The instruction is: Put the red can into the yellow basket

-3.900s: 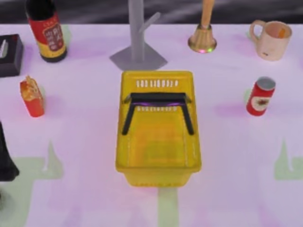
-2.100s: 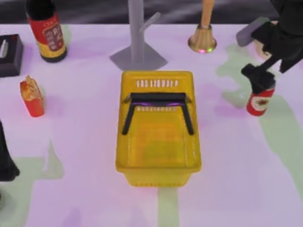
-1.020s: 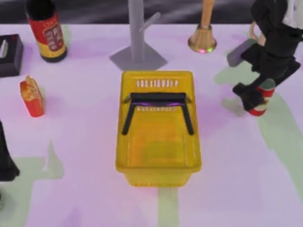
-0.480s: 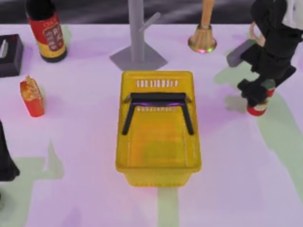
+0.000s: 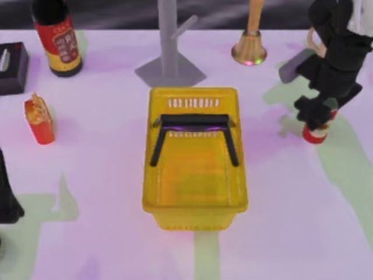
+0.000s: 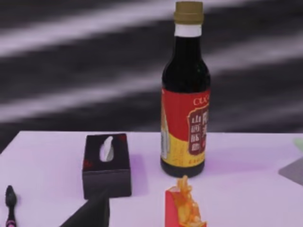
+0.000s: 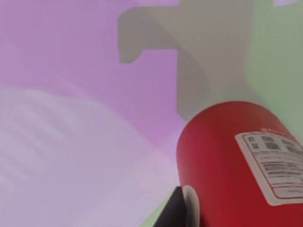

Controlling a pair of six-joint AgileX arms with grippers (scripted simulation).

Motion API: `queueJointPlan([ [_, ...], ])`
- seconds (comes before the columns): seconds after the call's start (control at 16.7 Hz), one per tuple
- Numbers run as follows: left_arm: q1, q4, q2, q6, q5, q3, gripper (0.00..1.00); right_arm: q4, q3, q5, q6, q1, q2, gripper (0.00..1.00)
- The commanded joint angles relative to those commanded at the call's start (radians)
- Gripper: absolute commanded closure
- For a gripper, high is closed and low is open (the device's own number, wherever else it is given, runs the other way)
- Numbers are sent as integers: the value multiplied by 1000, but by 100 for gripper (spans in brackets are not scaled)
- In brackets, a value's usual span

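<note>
Right gripper (image 5: 316, 116) on red can (image 5: 315, 133), far-right of table: fingers pinching can's upper part.
Item: red can, right of yellow basket (image 5: 195, 201), well apart; only its lower end shows in top view, rest hidden under gripper. Right wrist view: can's red wall w/ label fills near corner, dark finger pad (image 7: 177, 210) against it. Can looks just off table, not certain. Step (est.): lift & carry. Advice: keep squeeze firm on round tin, raise straight until clear of basket rim & black handle (image 5: 194, 123), then move left over open near half of basket, lower before release. Left arm: parked, near-left table edge.
</note>
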Motion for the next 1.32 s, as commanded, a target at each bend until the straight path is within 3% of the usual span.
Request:
queueJointPlan([
  [0.48, 0, 0, 0, 0, 0, 0, 0, 0, 1, 0, 1, -3, -1, 100],
  [0.66, 0, 0, 0, 0, 0, 0, 0, 62, -19, -41, 17, 7, -7, 100],
  [0.78, 0, 0, 0, 0, 0, 0, 0, 157, -48, -101, 43, 17, -15, 100],
  [0.96, 0, 0, 0, 0, 0, 0, 0, 378, -112, -228, 107, 34, -32, 100],
  [1.32, 0, 0, 0, 0, 0, 0, 0, 1001, -302, -563, 289, 74, -89, 100],
])
